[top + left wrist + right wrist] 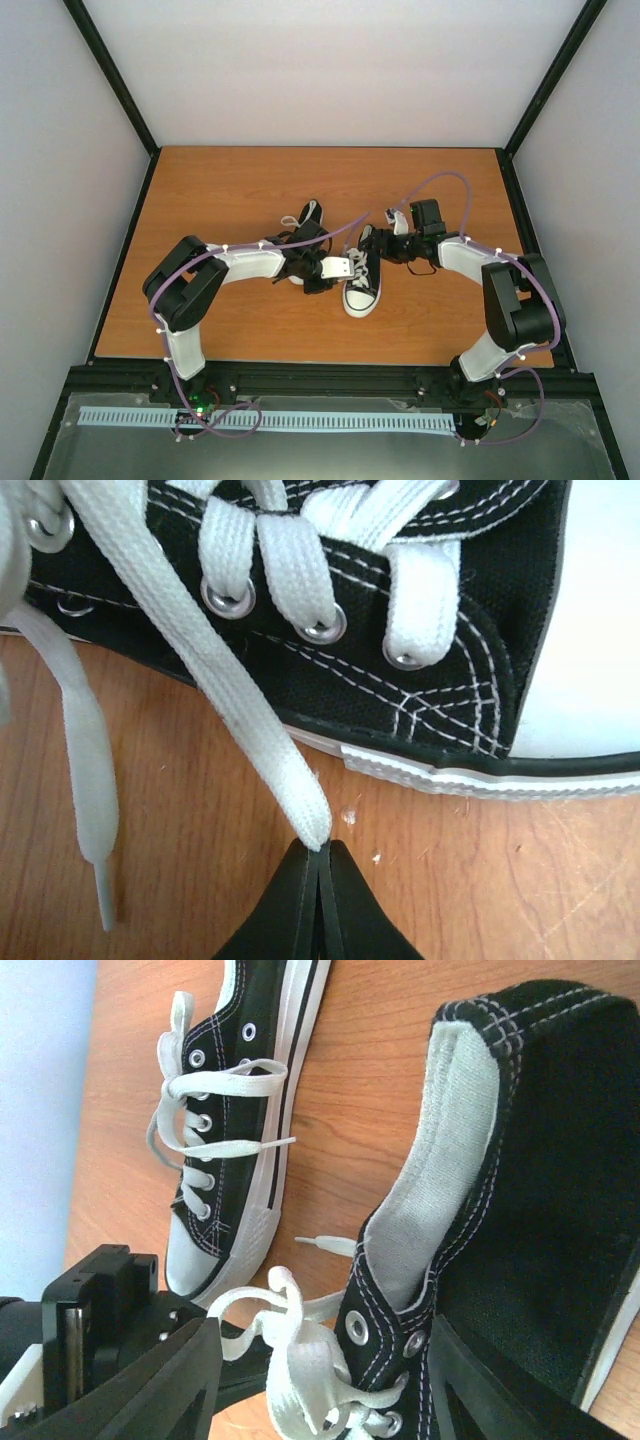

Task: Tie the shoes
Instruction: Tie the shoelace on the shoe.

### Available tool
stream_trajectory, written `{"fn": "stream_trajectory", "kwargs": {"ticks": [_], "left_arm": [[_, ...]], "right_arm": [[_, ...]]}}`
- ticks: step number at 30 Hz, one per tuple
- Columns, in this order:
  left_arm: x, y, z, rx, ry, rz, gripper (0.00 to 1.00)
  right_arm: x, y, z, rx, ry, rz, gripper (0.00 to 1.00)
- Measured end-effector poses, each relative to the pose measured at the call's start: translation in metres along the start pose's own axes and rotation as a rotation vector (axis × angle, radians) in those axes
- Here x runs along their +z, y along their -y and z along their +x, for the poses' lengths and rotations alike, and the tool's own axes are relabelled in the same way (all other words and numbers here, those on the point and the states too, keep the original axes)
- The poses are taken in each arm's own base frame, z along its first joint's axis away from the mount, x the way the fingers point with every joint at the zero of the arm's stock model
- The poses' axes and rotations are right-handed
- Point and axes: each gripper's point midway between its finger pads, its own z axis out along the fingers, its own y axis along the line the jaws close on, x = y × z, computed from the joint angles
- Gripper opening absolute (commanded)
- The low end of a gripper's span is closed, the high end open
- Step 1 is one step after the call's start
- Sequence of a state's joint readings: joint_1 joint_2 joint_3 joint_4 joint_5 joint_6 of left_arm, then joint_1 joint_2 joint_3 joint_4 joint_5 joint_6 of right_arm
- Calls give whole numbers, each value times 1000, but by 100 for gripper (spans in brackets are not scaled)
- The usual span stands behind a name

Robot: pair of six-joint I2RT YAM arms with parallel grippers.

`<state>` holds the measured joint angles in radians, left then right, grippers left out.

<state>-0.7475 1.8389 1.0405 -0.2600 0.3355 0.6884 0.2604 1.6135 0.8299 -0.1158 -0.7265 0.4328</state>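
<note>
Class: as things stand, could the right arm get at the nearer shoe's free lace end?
Probably yes: the right gripper is open at that shoe, the lace end bare just ahead.

Orange-brown wooden table (250,180) occupying the centre of the frame, bordered left and right by black frame rails (112,75) and enclosed by pale walls (330,60). A white slotted strip (320,422) runs along the bottom.

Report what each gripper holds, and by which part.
Left gripper pinches a white lace of the nearer shoe by its loose end. Right gripper stands open astride that shoe's upper and clamps nothing.
</note>
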Motion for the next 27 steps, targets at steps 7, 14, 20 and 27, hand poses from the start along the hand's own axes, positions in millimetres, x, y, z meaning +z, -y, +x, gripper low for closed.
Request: {"fn": "stream_trajectory", "kwargs": {"ticks": [7, 14, 20, 27], "left_arm": [[0, 1, 0, 0, -1, 2, 1], [0, 1, 0, -1, 1, 6, 1], [-1, 3, 0, -4, -2, 17, 31], [-36, 1, -33, 23, 89, 15, 52]], "right_arm": [[6, -3, 2, 8, 3, 27, 32], [6, 0, 0, 15, 17, 52, 13], [6, 1, -1, 11, 19, 57, 3], [3, -3, -3, -1, 29, 51, 3]]}}
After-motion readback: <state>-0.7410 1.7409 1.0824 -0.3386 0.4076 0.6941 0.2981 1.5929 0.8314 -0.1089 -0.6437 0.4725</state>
